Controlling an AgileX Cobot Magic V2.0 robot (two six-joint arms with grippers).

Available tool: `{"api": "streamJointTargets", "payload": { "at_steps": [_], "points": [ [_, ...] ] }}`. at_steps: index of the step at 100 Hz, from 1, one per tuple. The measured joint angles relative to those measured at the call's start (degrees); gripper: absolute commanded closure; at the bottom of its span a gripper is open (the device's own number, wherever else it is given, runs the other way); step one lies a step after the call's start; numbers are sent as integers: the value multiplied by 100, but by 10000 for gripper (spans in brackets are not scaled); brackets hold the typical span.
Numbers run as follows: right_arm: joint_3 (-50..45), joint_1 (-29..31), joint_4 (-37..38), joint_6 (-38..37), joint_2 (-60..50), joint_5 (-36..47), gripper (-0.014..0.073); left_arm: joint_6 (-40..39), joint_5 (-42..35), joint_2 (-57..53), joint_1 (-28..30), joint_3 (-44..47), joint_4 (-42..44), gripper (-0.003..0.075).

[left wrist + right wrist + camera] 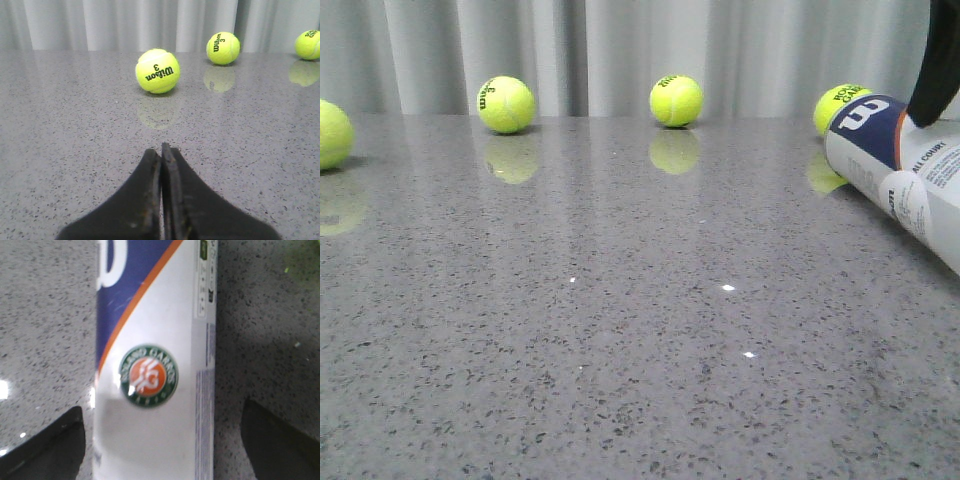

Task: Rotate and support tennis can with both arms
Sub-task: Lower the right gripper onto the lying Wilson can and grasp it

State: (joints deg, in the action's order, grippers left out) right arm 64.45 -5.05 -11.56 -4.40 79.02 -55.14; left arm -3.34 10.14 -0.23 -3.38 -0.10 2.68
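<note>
Left hand [161, 165] pinched fully closed, holding nothing, low over the desk [620, 330] facing loose tennis balls [157, 70]. Far right: Wilson tennis can [905, 170] lying on its side. Right hand [160, 440] spread wide, straddling it, not gripping yet. Probably best to close squarely on the can's middle before turning.

The tennis can [905, 170] is laid on the table [620, 330] at far right. Three balls [506, 104] are ranged along the back; a fourth [843, 105] is tucked behind the can.
</note>
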Motion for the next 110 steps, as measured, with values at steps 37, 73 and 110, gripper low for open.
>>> {"api": "streamJointTargets", "payload": {
  "at_steps": [37,73,110],
  "points": [
    [29,0,-7,-38,555,161,197,0,0,0,0,0,0,741],
    [517,-301,266,-38,555,-146,324,0,0,0,0,0,0,741],
    [2094,-1610,685,2113,1060,-664,323,0,0,0,0,0,0,741]
  ]
}}
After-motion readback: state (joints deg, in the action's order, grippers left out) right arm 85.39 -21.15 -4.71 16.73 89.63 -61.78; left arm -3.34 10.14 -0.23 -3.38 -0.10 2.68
